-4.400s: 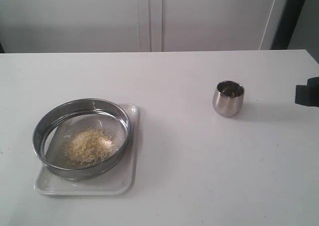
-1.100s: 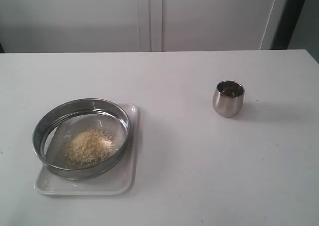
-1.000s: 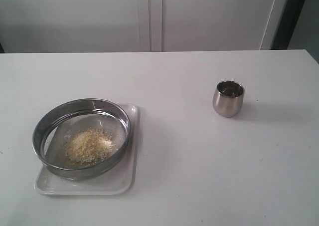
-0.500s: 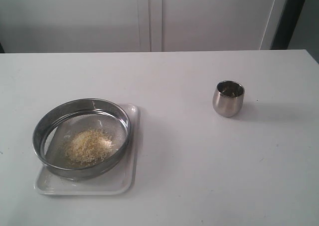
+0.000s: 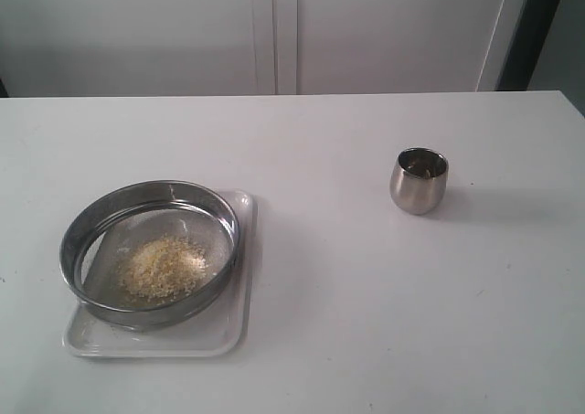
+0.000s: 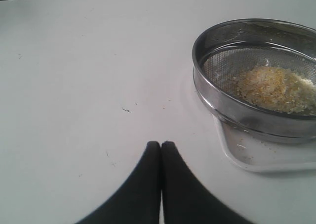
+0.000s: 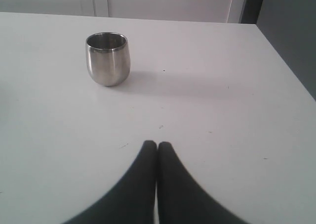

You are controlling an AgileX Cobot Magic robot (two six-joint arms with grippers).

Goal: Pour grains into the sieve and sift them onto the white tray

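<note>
The round steel sieve (image 5: 91,227) rests on the white tray (image 5: 233,327) at the table's left front. A heap of yellow and pale grains (image 5: 163,268) lies on its mesh. The left wrist view shows the sieve (image 6: 207,85), the grains (image 6: 274,88) and a tray corner (image 6: 232,155) off to one side of my left gripper (image 6: 161,144), which is shut and empty over bare table. My right gripper (image 7: 157,144) is also shut with nothing in it, well short of the steel cup (image 7: 107,59). Neither arm appears in the exterior view.
The small steel cup (image 5: 419,181) stands upright on the right half of the white table (image 5: 366,295). A white cabinet wall (image 5: 274,30) runs behind the far edge. The table's right edge (image 7: 284,61) lies well off to the cup's right.
The dark gripper part seen at the right edge of the exterior view several seconds ago has left that view. Over the last second nothing has moved.
</note>
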